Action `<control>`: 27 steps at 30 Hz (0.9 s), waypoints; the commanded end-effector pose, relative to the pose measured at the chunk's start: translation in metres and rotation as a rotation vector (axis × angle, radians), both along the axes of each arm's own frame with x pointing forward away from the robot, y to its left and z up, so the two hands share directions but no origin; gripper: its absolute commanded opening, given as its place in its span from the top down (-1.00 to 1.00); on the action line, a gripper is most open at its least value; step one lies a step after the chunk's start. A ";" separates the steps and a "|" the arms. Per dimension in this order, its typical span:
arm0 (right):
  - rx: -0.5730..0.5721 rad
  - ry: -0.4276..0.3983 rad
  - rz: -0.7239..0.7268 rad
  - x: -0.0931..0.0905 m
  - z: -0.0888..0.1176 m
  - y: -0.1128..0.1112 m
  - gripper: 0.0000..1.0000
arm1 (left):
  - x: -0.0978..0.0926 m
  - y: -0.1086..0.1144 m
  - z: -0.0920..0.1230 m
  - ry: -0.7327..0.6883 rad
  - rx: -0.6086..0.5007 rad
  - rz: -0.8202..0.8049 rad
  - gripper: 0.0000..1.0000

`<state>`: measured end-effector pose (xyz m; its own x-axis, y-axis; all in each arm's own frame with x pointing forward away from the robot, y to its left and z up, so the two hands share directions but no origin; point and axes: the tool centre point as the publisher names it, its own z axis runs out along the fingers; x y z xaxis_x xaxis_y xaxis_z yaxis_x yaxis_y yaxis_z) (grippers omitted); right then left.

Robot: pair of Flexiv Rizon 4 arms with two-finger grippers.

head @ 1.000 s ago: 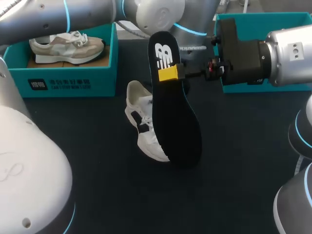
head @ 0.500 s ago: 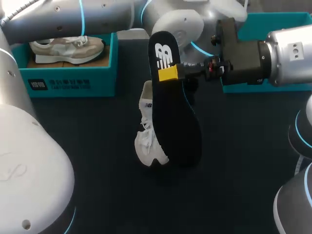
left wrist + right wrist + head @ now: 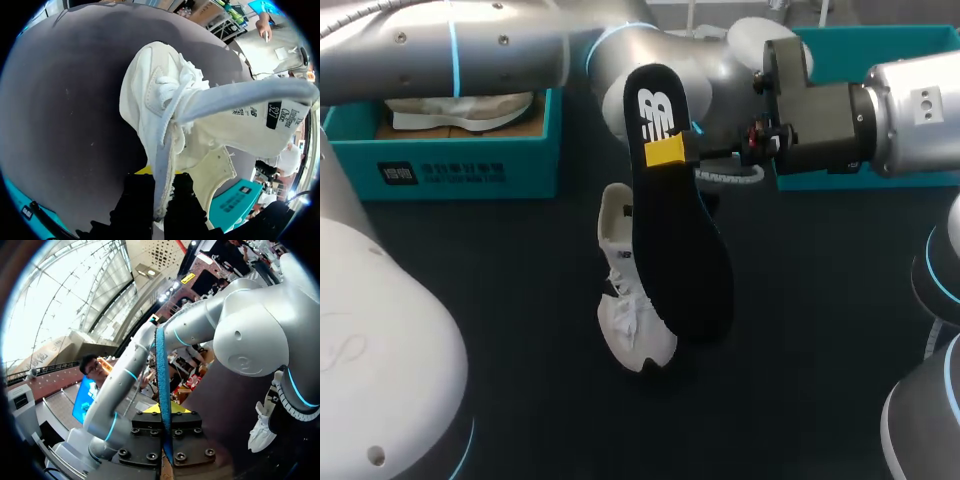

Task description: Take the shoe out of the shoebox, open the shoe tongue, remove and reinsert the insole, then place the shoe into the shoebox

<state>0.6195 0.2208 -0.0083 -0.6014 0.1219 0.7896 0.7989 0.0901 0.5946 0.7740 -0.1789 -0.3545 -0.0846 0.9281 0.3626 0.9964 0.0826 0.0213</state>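
Black insole [image 3: 680, 250], clamped upright in the right tool [image 3: 672, 150] just above the white shoe [image 3: 625, 320] on the bench [image 3: 520, 300], should probably enter toe-end first while the left tool [image 3: 161, 192], pinched on the shoe tongue [image 3: 240, 107], holds the opening wide.

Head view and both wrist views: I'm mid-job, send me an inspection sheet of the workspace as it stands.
surface: dark table top; no damage seen.
job's things: white lace-up shoe mid-table, tongue pulled out; black foam insole out of the shoe, held in the air over it; teal cardboard shoebox at left holds a beige shoe; second teal box at right, partly hidden by the right arm.
clutter: nothing seen.
grippers: left gripper shut on a fabric edge of the white shoe; right gripper shut on the insole.
cables: grey ribbed hose at the left arm's wrist, beside the insole.
surroundings: nobody reaches over the table.
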 end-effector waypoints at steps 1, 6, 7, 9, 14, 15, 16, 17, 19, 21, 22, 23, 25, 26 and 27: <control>-0.004 0.002 -0.003 0.000 0.000 0.004 1.00 | -0.007 -0.008 -0.012 -0.006 0.021 -0.009 1.00; -0.004 0.002 -0.003 0.000 0.000 0.004 1.00 | -0.009 -0.011 -0.023 0.016 0.014 0.009 1.00; -0.004 0.002 -0.003 0.000 0.000 0.004 1.00 | -0.009 -0.012 -0.025 0.018 0.016 0.011 1.00; -0.004 0.002 -0.003 0.000 0.000 0.004 1.00 | -0.009 -0.013 -0.027 0.026 0.018 0.016 1.00; -0.004 0.002 -0.003 0.000 0.000 0.004 1.00 | -0.007 -0.012 -0.029 0.057 0.004 0.025 -1.00; -0.004 0.002 -0.003 0.000 0.000 0.004 1.00 | -0.006 -0.012 -0.027 0.062 -0.007 0.026 -1.00; -0.004 0.002 -0.003 0.000 0.000 0.004 1.00 | -0.006 -0.011 -0.024 0.073 -0.019 0.024 -1.00; -0.004 0.002 -0.003 0.000 0.000 0.004 1.00 | -0.004 -0.011 -0.019 0.088 -0.042 0.030 -1.00; -0.004 0.002 -0.003 0.000 0.000 0.004 1.00 | 0.000 -0.012 -0.004 0.081 -0.104 0.050 -1.00; -0.004 0.002 -0.003 0.000 0.000 0.004 1.00 | 0.006 -0.012 0.012 0.074 -0.171 0.071 -1.00; -0.004 0.002 -0.003 0.000 0.000 0.004 1.00 | 0.010 -0.012 0.019 0.063 -0.202 0.089 -1.00; -0.004 0.002 -0.003 0.000 0.000 0.004 1.00 | 0.014 -0.013 0.026 0.053 -0.233 0.098 -1.00; -0.004 0.002 -0.003 0.000 0.000 0.004 1.00 | 0.024 -0.015 0.037 0.035 -0.284 0.126 -1.00; -0.004 0.002 -0.003 0.000 0.000 0.004 1.00 | 0.028 -0.017 0.043 0.025 -0.309 0.133 -1.00; -0.004 0.002 -0.003 0.000 0.000 0.004 1.00 | 0.031 -0.018 0.047 0.023 -0.327 0.138 -1.00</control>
<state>0.6195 0.2208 -0.0083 -0.6014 0.1219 0.7896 0.7989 0.0901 0.5946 0.8051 -0.2201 -0.3292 -0.2033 0.9637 0.1731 0.9757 0.2142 -0.0465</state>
